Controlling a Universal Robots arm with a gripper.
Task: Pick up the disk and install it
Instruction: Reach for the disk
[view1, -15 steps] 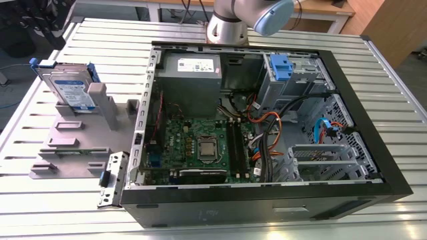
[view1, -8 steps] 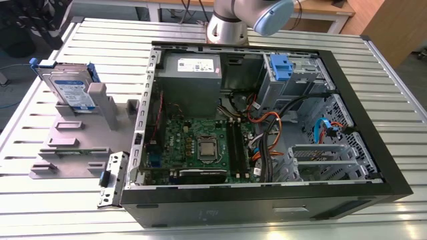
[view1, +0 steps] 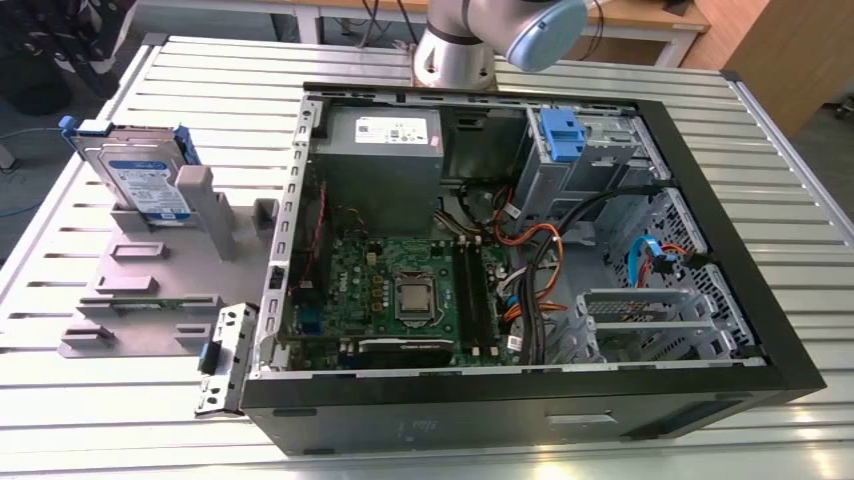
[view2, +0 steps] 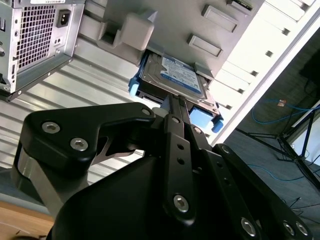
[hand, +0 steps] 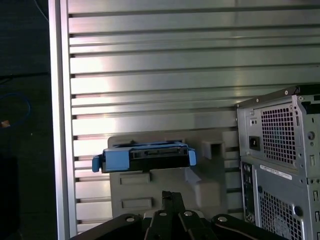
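Note:
The disk (view1: 140, 175) is a silver drive with a white-and-blue label and blue side rails. It stands on edge, leaning in the grey plastic stand (view1: 147, 290) at the exterior view's left. Both wrist views also show the disk (view2: 172, 75) (hand: 147, 155), resting in the stand (view2: 135, 27) (hand: 200, 187). My gripper (view2: 174, 102) (hand: 169, 196) hangs well clear of the disk, touching nothing. Its black fingers are pressed together and hold nothing. Part of the arm (view1: 494, 40) rises behind the computer case.
An open computer case (view1: 747, 250) lies on the slatted metal table (view1: 801, 130), with motherboard, cables, a grey power supply (view1: 380, 150) and a blue drive bay (view1: 561, 135). A loose metal bracket (view1: 224, 355) lies beside the case. The table edge (hand: 57, 125) drops off past the stand.

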